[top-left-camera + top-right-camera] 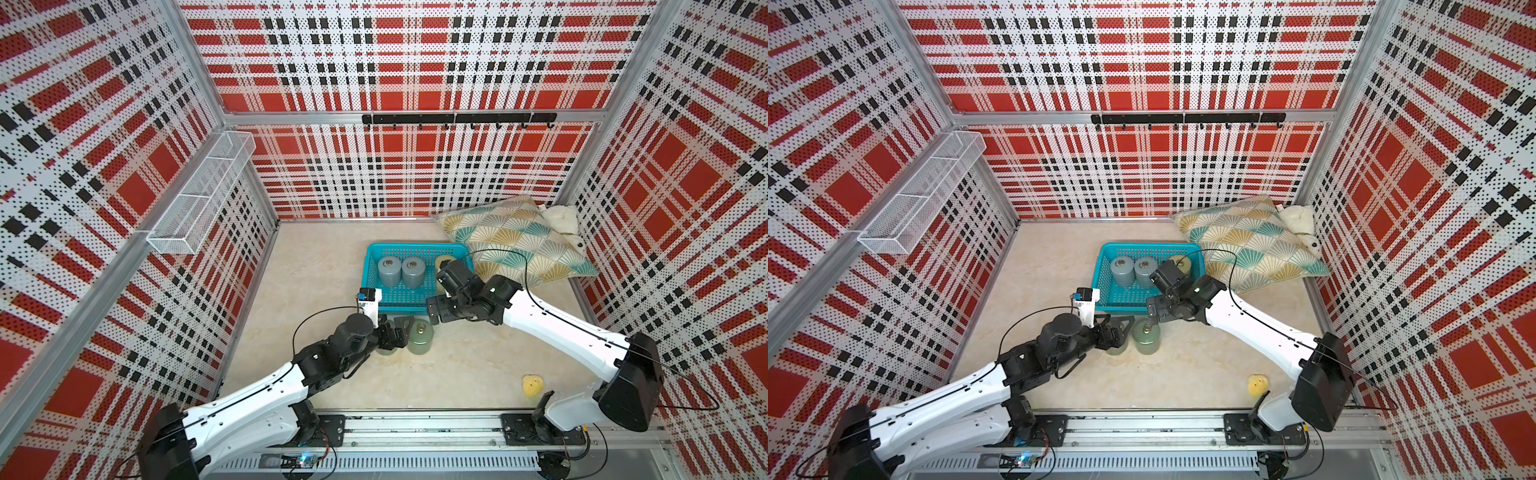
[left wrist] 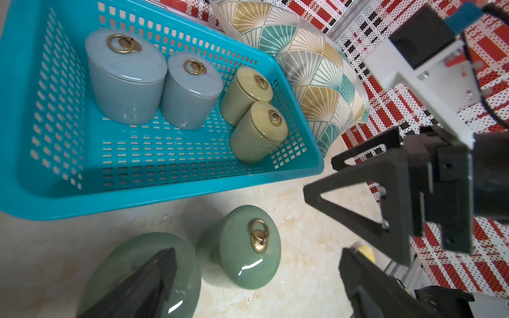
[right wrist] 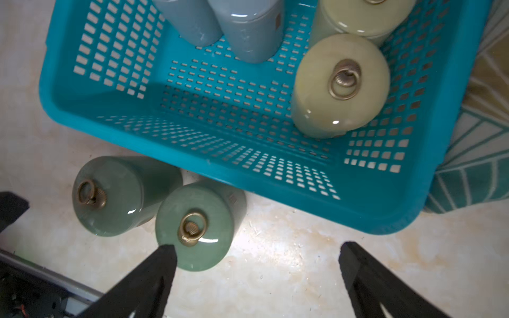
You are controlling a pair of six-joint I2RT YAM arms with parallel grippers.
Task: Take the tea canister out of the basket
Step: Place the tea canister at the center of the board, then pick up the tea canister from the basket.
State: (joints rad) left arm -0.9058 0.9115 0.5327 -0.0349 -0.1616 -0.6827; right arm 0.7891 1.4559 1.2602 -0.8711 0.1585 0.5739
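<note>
The turquoise basket (image 1: 376,253) stands mid-table. Inside it are two grey-blue tea canisters (image 2: 124,79) (image 2: 192,93) and two yellow-green ones (image 2: 245,93) (image 2: 259,132); in the top views my right arm covers one of the yellow-green pair. Two green canisters (image 3: 195,225) (image 3: 110,195) stand on the table just in front of the basket. My left gripper (image 1: 397,330) is open above them, holding nothing. In the right wrist view my right gripper (image 3: 257,249) is open over bare table beside the nearer green canister, close to the basket's front wall.
A patterned pillow (image 1: 515,241) leans against the basket's right side, with a white plush toy (image 1: 563,224) behind it. A small yellow object (image 1: 532,386) lies front right. A white wire rack (image 1: 199,199) hangs on the left wall and a black hook bar (image 1: 457,119) on the back wall.
</note>
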